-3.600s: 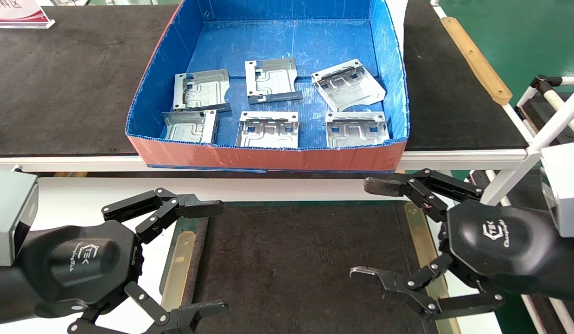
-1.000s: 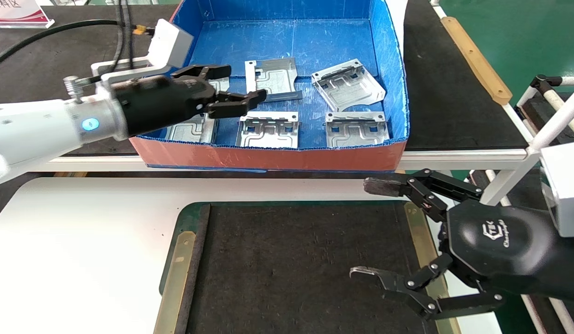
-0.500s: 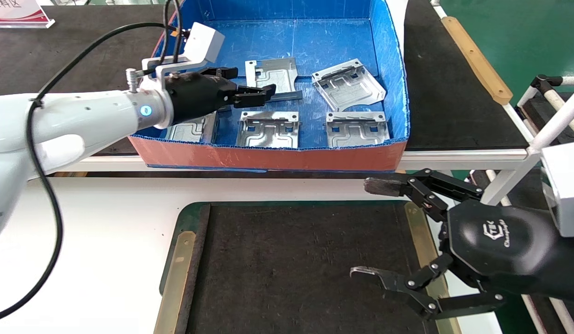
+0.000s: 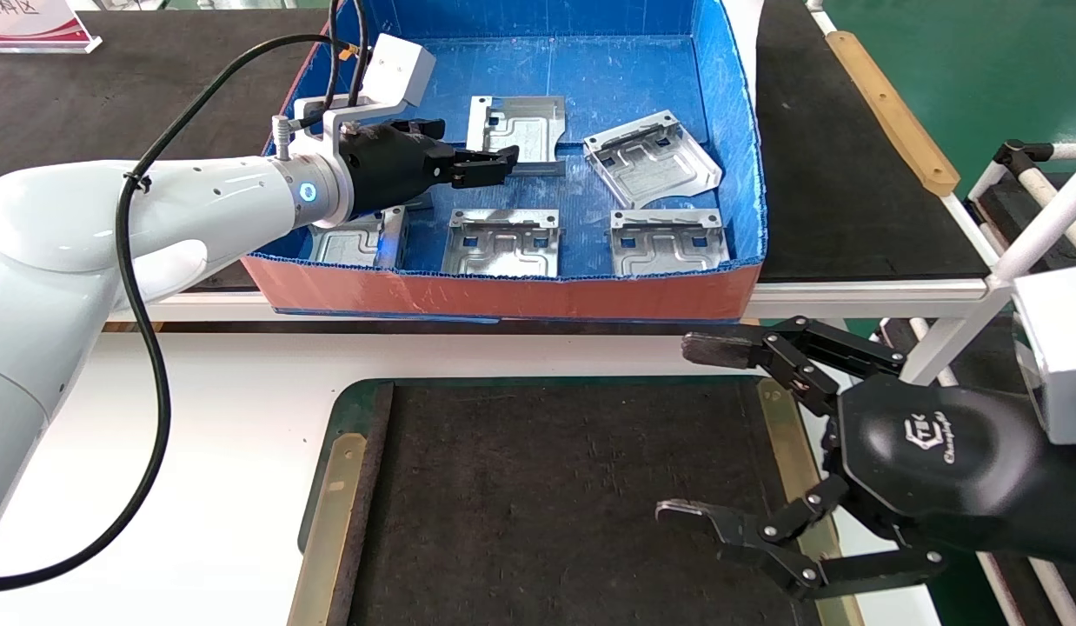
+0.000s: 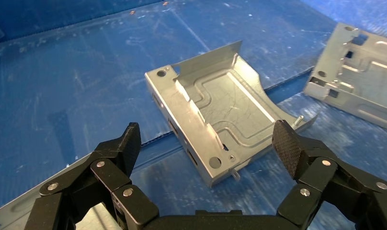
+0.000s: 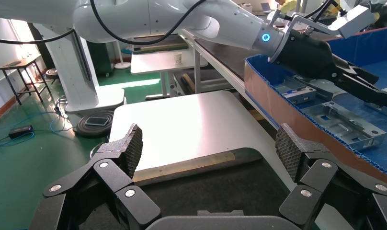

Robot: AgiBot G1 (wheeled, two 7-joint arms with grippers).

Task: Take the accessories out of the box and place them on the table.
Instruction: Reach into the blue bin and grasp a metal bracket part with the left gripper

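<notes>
Progress, head view: none of the accessories has reached the counter (image 4: 199, 452); its dark mat (image 4: 555, 496) carries nothing. All six plates remain in the box (image 4: 503, 296). My left gripper (image 4: 486, 165) is inside the box at its left side, jaws released, reaching toward the far middle plate (image 4: 519, 126). The front middle plate (image 4: 503, 243), front right plate (image 4: 668, 243) and tilted right plate (image 4: 651, 161) lie untouched; two more plates at the left are partly hidden behind my left arm. My right gripper (image 4: 738, 435) is parked over the near right edge of the mat, jaws released.

Left wrist view: the far middle plate (image 5: 220, 120) lies between and just beyond my open fingertips (image 5: 287, 141), not yet gripped. Another plate (image 5: 359, 76) lies beside it.

Right wrist view: my right gripper (image 6: 208, 153) holds nothing.

Change from earlier frames: my left arm has left its parked position at the near left and entered the box. The far middle plate now sits farther back and looks turned; I judge my jaws nudged it.
</notes>
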